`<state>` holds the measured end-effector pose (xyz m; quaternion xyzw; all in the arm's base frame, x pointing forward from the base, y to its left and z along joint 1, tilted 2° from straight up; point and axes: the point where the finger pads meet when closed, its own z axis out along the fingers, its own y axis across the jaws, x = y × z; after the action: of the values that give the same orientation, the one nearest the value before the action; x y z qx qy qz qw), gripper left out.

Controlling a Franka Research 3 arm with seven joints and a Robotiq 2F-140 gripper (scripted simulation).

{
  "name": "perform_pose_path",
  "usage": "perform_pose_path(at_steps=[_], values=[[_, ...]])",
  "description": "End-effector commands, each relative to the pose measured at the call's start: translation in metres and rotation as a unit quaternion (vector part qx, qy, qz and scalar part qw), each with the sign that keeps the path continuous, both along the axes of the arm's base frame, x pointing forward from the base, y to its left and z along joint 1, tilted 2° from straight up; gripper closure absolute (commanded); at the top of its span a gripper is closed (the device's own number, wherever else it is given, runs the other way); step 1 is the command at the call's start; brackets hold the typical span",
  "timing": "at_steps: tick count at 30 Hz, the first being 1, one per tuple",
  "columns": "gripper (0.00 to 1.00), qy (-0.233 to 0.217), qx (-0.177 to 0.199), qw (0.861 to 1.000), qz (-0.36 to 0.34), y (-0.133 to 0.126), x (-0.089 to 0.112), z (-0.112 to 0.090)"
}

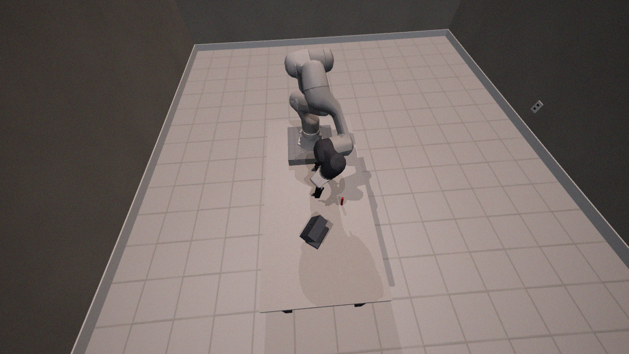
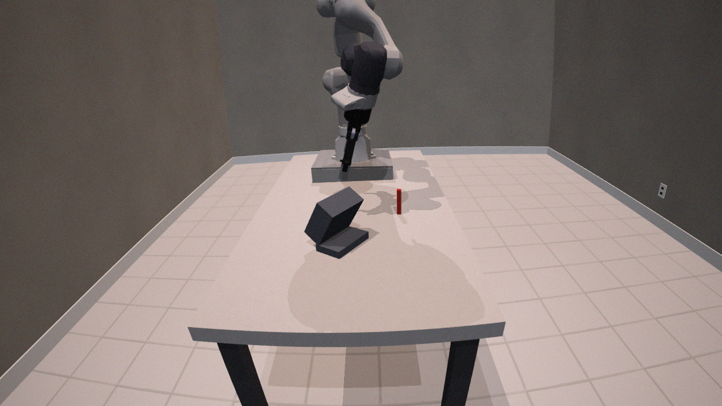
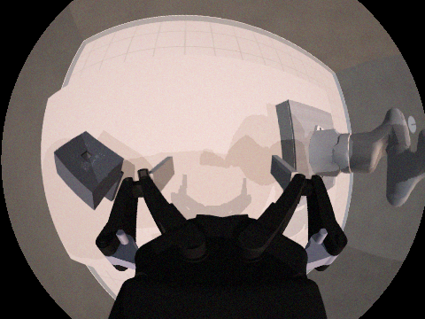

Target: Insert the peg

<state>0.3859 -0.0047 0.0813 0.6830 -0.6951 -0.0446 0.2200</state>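
A small red peg (image 1: 341,201) stands upright on the table, right of centre; it also shows in the exterior view (image 2: 399,201). The dark grey sloped panel block (image 1: 314,231) sits on the table in front of it (image 2: 335,221). In the wrist view the block (image 3: 88,167) is at the left, with a small hole on its face. My gripper (image 2: 348,157) hangs above the table between the robot base and the block, left of the peg, well clear of both. Its fingers are open and empty. The peg is not seen in the wrist view.
The robot base plate (image 2: 351,170) stands at the far end of the table. The table's long edges drop off to the tiled floor on both sides.
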Motion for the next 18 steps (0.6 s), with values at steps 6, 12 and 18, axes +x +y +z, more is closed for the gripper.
perform_pose_path(at_steps=[6, 12, 18], values=[[0.0, -0.018, 0.094, 0.975, 0.202, 0.067, 0.043, -0.008], [0.0, -0.034, 0.128, 0.943, 0.306, 0.121, 0.065, -0.008], [0.0, -0.047, 0.155, 0.902, 0.4, 0.157, 0.075, -0.006]])
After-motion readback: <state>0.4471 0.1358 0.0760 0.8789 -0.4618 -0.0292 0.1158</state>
